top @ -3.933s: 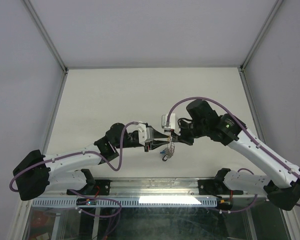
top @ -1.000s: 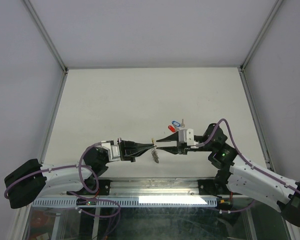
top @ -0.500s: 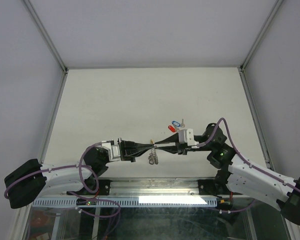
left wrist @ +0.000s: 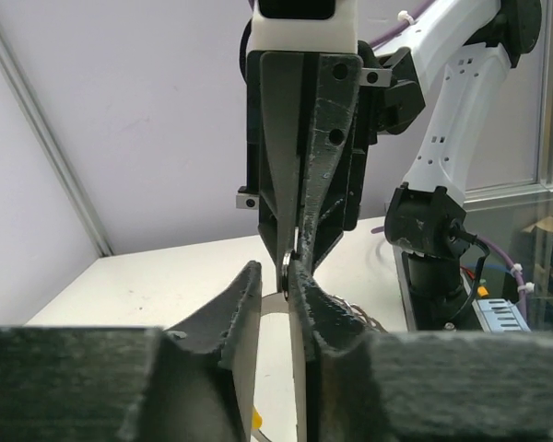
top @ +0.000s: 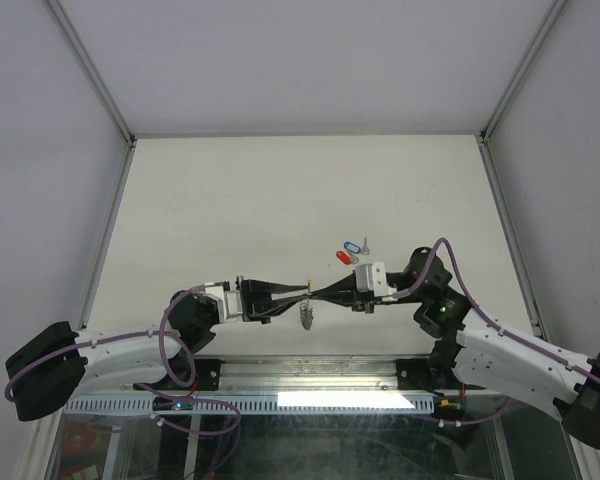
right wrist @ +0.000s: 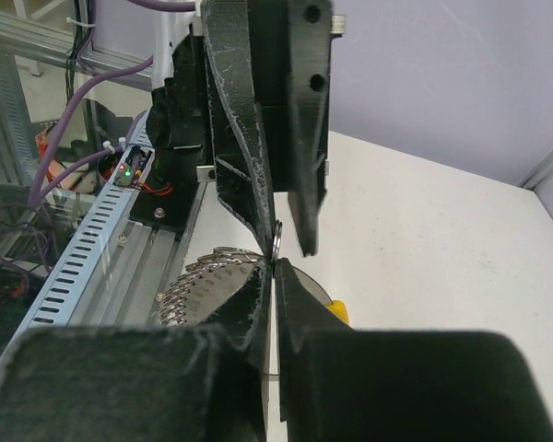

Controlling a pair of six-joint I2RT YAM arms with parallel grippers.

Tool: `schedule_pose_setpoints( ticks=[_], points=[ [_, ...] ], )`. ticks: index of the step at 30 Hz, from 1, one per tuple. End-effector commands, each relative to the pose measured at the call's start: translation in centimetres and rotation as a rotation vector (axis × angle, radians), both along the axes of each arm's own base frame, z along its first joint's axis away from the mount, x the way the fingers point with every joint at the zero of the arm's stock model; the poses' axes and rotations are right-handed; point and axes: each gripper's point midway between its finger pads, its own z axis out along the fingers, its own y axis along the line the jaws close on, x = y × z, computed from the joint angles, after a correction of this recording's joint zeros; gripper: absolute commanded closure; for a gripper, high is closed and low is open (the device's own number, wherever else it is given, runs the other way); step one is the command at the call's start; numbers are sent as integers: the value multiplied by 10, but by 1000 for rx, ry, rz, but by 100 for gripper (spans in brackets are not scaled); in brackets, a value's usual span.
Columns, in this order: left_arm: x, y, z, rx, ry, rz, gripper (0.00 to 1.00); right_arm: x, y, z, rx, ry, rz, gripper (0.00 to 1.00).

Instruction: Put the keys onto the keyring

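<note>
My two grippers meet tip to tip well above the table, a little in from its near edge. The keyring (top: 306,314) hangs between them, a thin ring seen edge-on (right wrist: 276,239) with a yellow part (right wrist: 337,310) and a silvery beaded bunch (right wrist: 198,281) beneath. The right gripper (right wrist: 275,267) is shut on the ring's edge, as the left wrist view shows (left wrist: 287,266). The left gripper (left wrist: 275,273) stands slightly open, a narrow gap between its fingers and the ring resting against one pad. Keys with a blue tag (top: 351,246) and a red tag (top: 342,258) lie on the table behind the right gripper (top: 316,292).
The metal rail and glass edge (top: 320,375) run along the table's near edge. Both arm bases and purple cables (top: 180,330) sit at the near edge. The white table (top: 280,190) stretches away behind, bounded by frame posts at both sides.
The right gripper has closed on the keyring. The left gripper, shut on it a second ago, has loosened a little. Both arms have stayed nearly in place.
</note>
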Motion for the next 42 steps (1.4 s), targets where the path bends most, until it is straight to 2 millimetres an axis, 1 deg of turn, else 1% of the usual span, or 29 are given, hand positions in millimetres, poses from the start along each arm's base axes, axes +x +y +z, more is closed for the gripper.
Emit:
schedule_pose_setpoints(
  ticks=[1, 2, 3, 5, 6, 7, 8, 9, 10, 13, 17, 20, 22, 26, 32, 35, 37, 38, 42],
  points=[
    [-7, -2, 17, 6, -55, -26, 72, 2, -5, 24, 65, -143, -30, 100],
    [-8, -1, 17, 19, -61, -22, 66, 1, -7, 24, 58, -138, -32, 100],
    [-7, -1, 16, 34, -66, -18, 62, 0, -8, 23, 47, -129, -31, 100],
    [-7, 0, 14, 71, -79, -11, 58, -2, -10, 23, 19, -108, -30, 100],
    [-8, 1, 14, 86, -71, -14, 58, -2, -11, 22, 5, -97, -29, 100],
    [-8, 1, 13, 107, -57, -15, 58, 7, -12, 25, 5, -297, -56, 100],
    [-8, 1, 14, 126, -92, -1, 58, 10, -13, 27, 0, -375, -63, 100],
    [-8, 2, 12, 146, -79, -2, 58, 12, -14, 27, -5, -413, -68, 100],
    [-8, 2, 10, 169, -64, -4, 58, 13, -15, 28, -10, -448, -70, 100],
    [-2, 4, 4, 241, -104, 37, 58, 15, -18, 28, -30, -552, -73, 100],
    [5, 5, -2, 304, -114, 74, 58, 19, -21, 27, -69, -633, -83, 100],
    [10, 4, -6, 343, -124, 92, 58, 21, -23, 30, -81, -669, -87, 100],
    [13, 3, -7, 361, -131, 105, 59, 21, -24, 33, -77, -673, -93, 100],
    [18, 4, -4, 349, -137, 136, 61, 21, -25, 34, -84, -646, -97, 100],
    [23, 6, 12, 291, -156, 173, 68, 19, -24, 37, -70, -579, -98, 100],
    [21, 5, 21, 255, -168, 162, 70, 17, -22, 41, -24, -542, -102, 100],
    [17, 3, 27, 237, -181, 142, 70, 17, -21, 44, 8, -548, -109, 100],
    [15, 1, 29, 232, -187, 128, 70, 14, -20, 43, 20, -500, -98, 100],
    [6, -3, 34, 225, -203, 70, 70, 12, -18, 45, 62, -440, -99, 100]
  ],
)
